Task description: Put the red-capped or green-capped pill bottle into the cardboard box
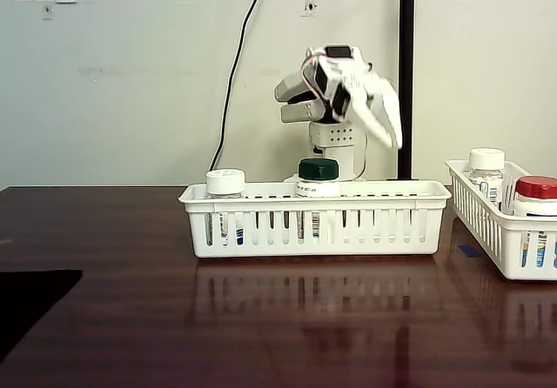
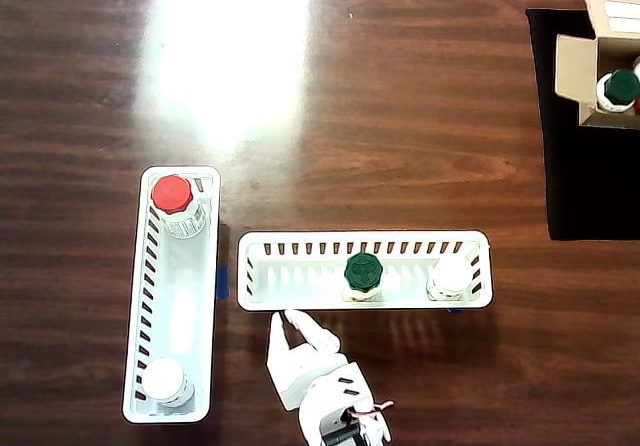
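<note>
We find the green-capped pill bottle (image 1: 318, 198) standing upright in the long white slotted basket (image 2: 270, 241), roughly at its middle, with a white-capped bottle (image 2: 451, 275) further along the same basket. A second basket (image 2: 140, 286) beside it holds a red-capped bottle (image 2: 176, 204) and another white-capped one (image 2: 165, 379). The cardboard box (image 2: 572, 66) sits well apart at the far corner of the worktop (image 2: 400, 116) on a black mat (image 2: 590, 196), its flaps open, and a green-capped bottle (image 2: 620, 88) already stands inside it.

The gripper (image 2: 283, 323) hangs behind the long basket, raised above its rim and apart from every bottle. Its fingers (image 1: 383, 114) hold nothing; whether there is any gap between them we cannot judge with confidence.

We judge the pill bottle to be light and rigid: hard plastic that will not give under pressure, so a firm squeeze should do no harm. Its smooth wall and glossy label look slippery, and the round body could twist or roll between flat fingers. The wide cap looks the best hold: it stands clear above the basket rim, and its edge appears ribbed, which would help grip. Taking the body instead would mean reaching down between the basket walls. We would close across the cap, or just below it, and lift straight up to clear the rim.
</note>
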